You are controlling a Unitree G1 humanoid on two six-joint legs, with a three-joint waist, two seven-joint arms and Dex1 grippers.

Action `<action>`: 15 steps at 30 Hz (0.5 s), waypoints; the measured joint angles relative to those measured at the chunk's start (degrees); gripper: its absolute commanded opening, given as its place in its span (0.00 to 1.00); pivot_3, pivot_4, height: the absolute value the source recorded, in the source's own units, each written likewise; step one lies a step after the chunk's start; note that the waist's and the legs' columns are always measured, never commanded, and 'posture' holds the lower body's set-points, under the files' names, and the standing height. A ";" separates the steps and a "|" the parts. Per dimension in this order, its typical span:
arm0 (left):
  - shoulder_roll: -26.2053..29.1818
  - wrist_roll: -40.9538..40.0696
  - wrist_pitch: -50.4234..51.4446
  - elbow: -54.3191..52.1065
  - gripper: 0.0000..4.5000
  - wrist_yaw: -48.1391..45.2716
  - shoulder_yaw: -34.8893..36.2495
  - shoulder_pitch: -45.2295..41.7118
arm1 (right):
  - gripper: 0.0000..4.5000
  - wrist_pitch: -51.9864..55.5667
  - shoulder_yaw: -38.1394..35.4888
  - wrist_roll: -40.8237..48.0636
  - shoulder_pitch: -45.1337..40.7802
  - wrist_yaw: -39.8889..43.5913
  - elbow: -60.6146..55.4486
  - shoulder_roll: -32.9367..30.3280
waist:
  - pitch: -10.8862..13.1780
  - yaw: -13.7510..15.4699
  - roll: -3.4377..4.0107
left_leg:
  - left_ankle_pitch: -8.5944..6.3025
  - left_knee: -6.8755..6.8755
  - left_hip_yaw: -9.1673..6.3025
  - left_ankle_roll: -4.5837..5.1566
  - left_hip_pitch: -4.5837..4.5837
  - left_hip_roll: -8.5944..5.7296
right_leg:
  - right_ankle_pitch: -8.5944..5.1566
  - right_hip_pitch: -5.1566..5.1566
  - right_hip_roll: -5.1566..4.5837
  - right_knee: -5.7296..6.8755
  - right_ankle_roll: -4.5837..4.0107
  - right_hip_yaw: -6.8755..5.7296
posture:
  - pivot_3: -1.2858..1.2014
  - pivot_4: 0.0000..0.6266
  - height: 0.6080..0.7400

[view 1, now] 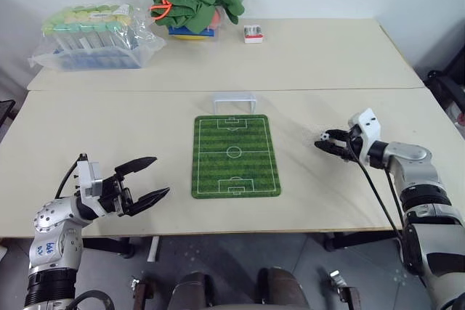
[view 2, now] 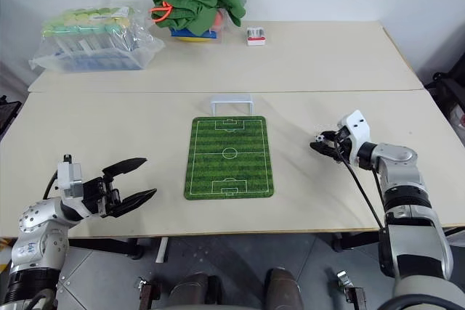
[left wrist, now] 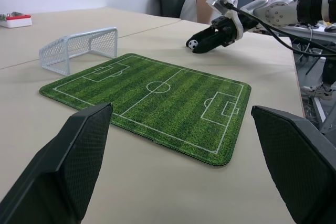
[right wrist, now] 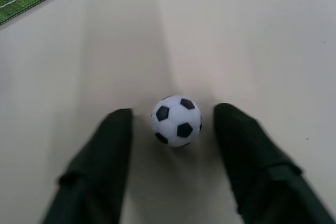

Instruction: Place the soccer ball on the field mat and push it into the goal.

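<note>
White-and-black soccer ball (view 1: 320, 136) is sitting on bare table (view 1: 109, 117) right of the field mat (view 1: 234, 155), goal (view 1: 234, 101) at its far end | left wrist: left gripper (left wrist: 184, 166) is gaping wide, holding nothing | right wrist: right gripper (right wrist: 173, 129) is bracketing the ball, fingers (right wrist: 107, 150) narrowed, gaps showing either side | risk: an uneven close squirting it away.
</note>
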 measured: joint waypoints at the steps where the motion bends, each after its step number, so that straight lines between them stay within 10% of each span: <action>1: 0.00 0.00 -0.12 0.00 1.00 0.01 0.05 0.00 | 0.26 -0.20 0.00 -0.07 -0.18 0.00 0.30 0.08 | 0.00 0.00 0.00 | 0.00 0.00 0.00 0.00 0.00 0.00 | 0.00 0.00 0.00 0.00 0.00 0.00 | 0.52 0.24 1.00; 8: 0.00 0.00 -1.37 0.51 1.00 -0.65 1.09 0.39 | 0.19 -0.10 0.09 -0.33 1.19 1.09 -5.30 0.28 | 0.04 0.01 0.06 | 0.00 -0.02 0.00 0.00 -0.02 0.01 | 0.00 -0.04 0.00 0.00 0.00 0.00 | 0.52 0.24 1.00; 15: 0.90 0.38 -4.07 4.96 1.00 -3.30 1.77 2.11 | 0.19 16.04 4.20 3.92 9.02 3.36 -41.16 2.24 | 0.06 0.13 0.09 | -0.01 -0.05 -0.03 -0.01 -0.04 0.05 | 0.00 -0.08 0.01 0.02 0.00 -0.01 | 0.52 0.24 1.00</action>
